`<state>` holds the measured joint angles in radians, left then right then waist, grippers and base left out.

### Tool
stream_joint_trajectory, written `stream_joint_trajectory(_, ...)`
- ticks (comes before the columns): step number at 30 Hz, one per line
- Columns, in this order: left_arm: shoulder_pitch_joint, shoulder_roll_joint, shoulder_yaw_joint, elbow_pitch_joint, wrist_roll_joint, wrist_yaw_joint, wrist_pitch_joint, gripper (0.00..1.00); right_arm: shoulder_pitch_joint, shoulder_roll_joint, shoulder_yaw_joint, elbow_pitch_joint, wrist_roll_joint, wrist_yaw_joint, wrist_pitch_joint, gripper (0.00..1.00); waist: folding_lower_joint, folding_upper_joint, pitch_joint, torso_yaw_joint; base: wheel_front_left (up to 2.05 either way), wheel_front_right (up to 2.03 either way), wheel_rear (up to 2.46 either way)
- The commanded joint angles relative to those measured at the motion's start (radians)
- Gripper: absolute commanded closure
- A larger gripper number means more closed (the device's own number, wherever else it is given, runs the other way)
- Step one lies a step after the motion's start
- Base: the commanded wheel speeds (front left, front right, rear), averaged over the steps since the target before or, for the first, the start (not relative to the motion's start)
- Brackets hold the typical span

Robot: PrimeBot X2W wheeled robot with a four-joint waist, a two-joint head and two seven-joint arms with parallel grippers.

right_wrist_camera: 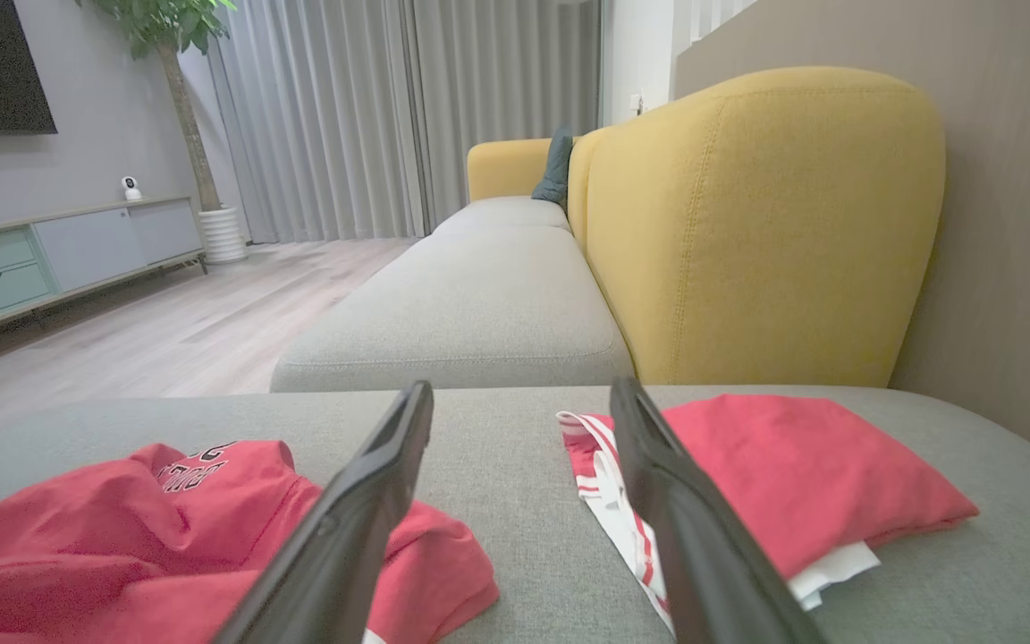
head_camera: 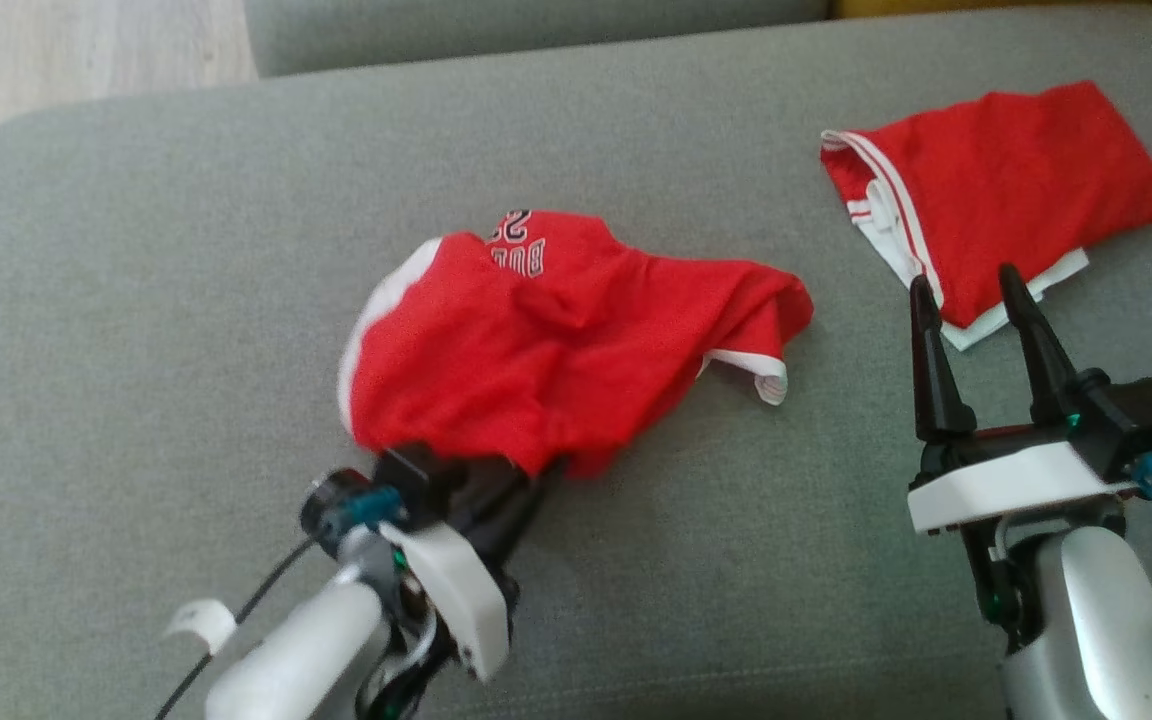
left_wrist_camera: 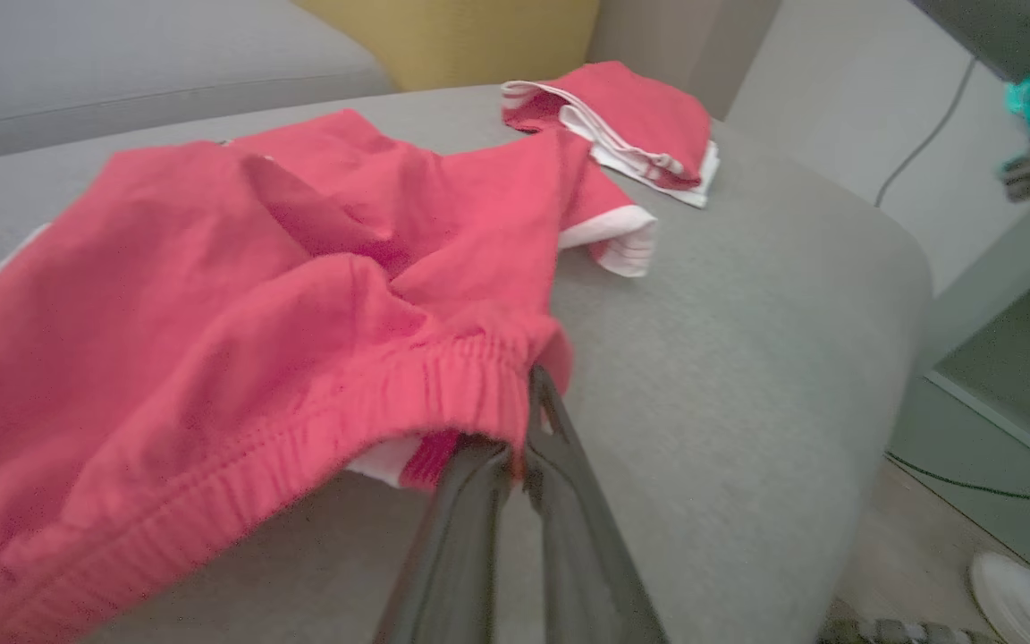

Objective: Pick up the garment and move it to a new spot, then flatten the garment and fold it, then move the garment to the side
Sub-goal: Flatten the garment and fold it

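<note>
The left gripper (left_wrist_camera: 522,447) is clamped on the waistband of the crumpled red shorts (head_camera: 536,350), which lie in the middle of the sofa (head_camera: 186,300), at nine o'clock from the right gripper (head_camera: 966,285), whose fingers stand apart and empty. A folded garment (head_camera: 1006,180) sits at two o'clock of the shorts. The pick-up step seems in hand; next, the shorts need lifting clear and carrying to bare cushion, away from the folded piece.

Head camera looks steeply down on the grey cushion (head_camera: 136,300); both wrist cameras skim low across it, sharing the crumpled garment (head_camera: 536,360) and folded garment (head_camera: 1016,190).
</note>
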<state>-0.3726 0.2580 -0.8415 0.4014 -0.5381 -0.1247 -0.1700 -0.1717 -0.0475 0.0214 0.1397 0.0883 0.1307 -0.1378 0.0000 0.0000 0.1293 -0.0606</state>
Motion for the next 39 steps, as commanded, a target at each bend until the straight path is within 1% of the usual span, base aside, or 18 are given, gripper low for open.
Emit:
stream_joint_trajectory(1,-0.017,0.04,0.016,-0.053,-0.016,-0.005,0.01,1.0,-0.016,-0.003,0.023,-0.028,0.007,0.0,-0.011,0.0,0.0,0.0,-0.016,0.002,0.0,0.0,0.0)
stream_joint_trajectory(3,-0.001,0.082,-0.011,-0.128,-0.06,-0.006,0.045,1.0,-0.013,-0.003,0.025,-0.023,0.01,0.0,-0.012,0.0,0.0,0.0,-0.026,0.003,0.0,0.0,0.0)
stream_joint_trajectory(5,0.008,0.125,-0.008,-0.204,-0.11,-0.006,0.075,1.0,-0.012,-0.003,0.026,-0.019,0.013,0.0,-0.014,0.0,0.0,0.0,-0.03,0.005,0.0,0.0,0.0)
stream_joint_trajectory(8,0.01,0.176,0.054,-0.285,-0.2,-0.003,0.11,1.0,-0.014,-0.003,0.03,-0.016,0.016,0.0,-0.016,0.0,0.0,0.0,-0.03,0.006,0.0,0.0,0.0)
stream_joint_trajectory(10,-0.01,0.215,0.093,-0.305,-0.22,0.015,0.136,1.0,-0.019,-0.003,0.033,-0.014,0.018,0.0,-0.017,0.0,0.0,0.0,-0.022,0.004,0.0,0.0,0.0)
stream_joint_trajectory(12,-0.029,0.229,0.135,-0.301,-0.263,0.037,0.165,1.0,-0.026,-0.003,0.036,-0.012,0.019,0.0,-0.02,0.0,0.0,0.0,-0.012,0.002,0.0,0.0,0.0)
stream_joint_trajectory(14,-0.046,0.228,0.182,-0.28,-0.332,0.053,0.197,1.0,-0.034,-0.003,0.042,-0.01,0.021,0.0,-0.021,0.0,0.0,0.0,0.001,-0.005,0.0,0.0,0.0)
stream_joint_trajectory(18,-0.11,0.254,0.209,-0.206,-0.364,0.061,0.266,1.0,-0.055,-0.003,0.057,-0.007,0.016,0.0,-0.019,0.0,0.0,0.0,0.03,-0.02,0.0,0.0,0.0)
stream_joint_trajectory(23,-0.19,0.256,0.237,-0.075,-0.402,0.066,0.328,1.0,-0.073,-0.003,0.057,-0.009,0.009,0.0,-0.02,0.0,0.0,0.0,0.059,-0.038,0.0,0.0,0.0)
stream_joint_trajectory(26,-0.247,0.267,0.231,-0.004,-0.377,0.061,0.341,1.0,-0.081,-0.003,0.058,-0.011,0.009,0.0,-0.02,0.0,0.0,0.0,0.079,-0.049,0.0,0.0,0.0)
stream_joint_trajectory(30,-0.302,0.265,0.217,0.089,-0.361,0.058,0.372,1.0,-0.091,-0.003,0.065,-0.014,0.008,0.0,-0.022,0.0,0.0,0.0,0.107,-0.06,0.0,0.0,0.0)
stream_joint_trajectory(33,-0.333,0.265,0.194,0.153,-0.331,0.049,0.376,1.0,-0.1,-0.003,0.071,-0.016,0.009,0.0,-0.024,0.0,0.0,0.0,0.126,-0.07,0.0,0.0,0.0)
stream_joint_trajectory(39,-0.356,0.236,0.15,0.241,-0.302,0.024,0.352,1.0,-0.111,-0.003,0.072,-0.014,0.008,0.0,-0.029,0.0,0.0,0.0,0.142,-0.069,0.0,0.0,0.0)
